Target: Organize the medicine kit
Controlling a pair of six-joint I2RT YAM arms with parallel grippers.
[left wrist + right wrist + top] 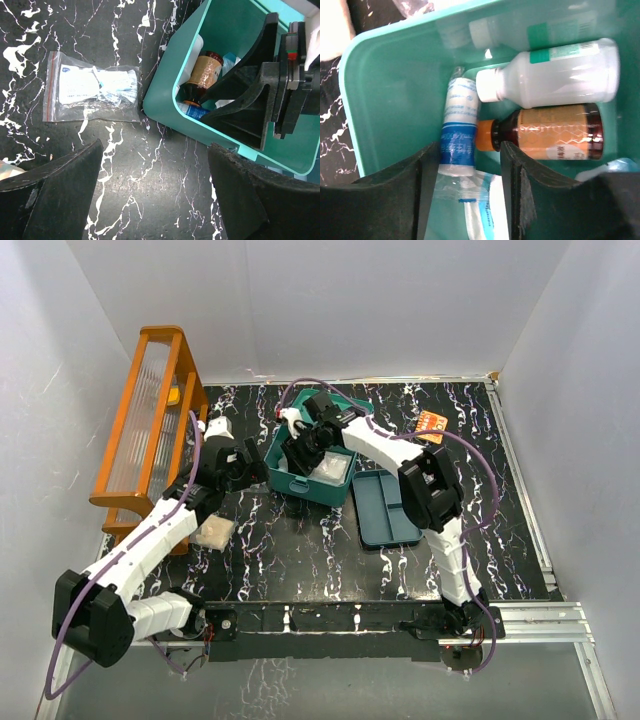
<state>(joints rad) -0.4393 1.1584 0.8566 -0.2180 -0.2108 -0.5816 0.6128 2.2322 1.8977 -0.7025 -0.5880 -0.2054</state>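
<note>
The teal medicine kit box (pixel 300 483) stands open mid-table, its tray insert (pixel 385 508) lying to its right. My right gripper (pixel 302 448) reaches down into the box. In the right wrist view it (pixel 467 150) is open, its fingers either side of a clear plastic bag (pixel 475 210) and the end of a blue-and-white bandage roll (pixel 459 130). A white bottle (pixel 550 75) and a brown bottle (pixel 545 132) lie beside them. My left gripper (pixel 155 150) is open and empty over bare table just left of the box (pixel 165 102), near a clear zip bag of supplies (pixel 92 92).
An orange wooden rack (pixel 150 420) stands along the left edge. A pale packet (pixel 215 532) lies by my left arm. A small orange packet (pixel 430 425) lies at the back right. White walls close in the table on three sides.
</note>
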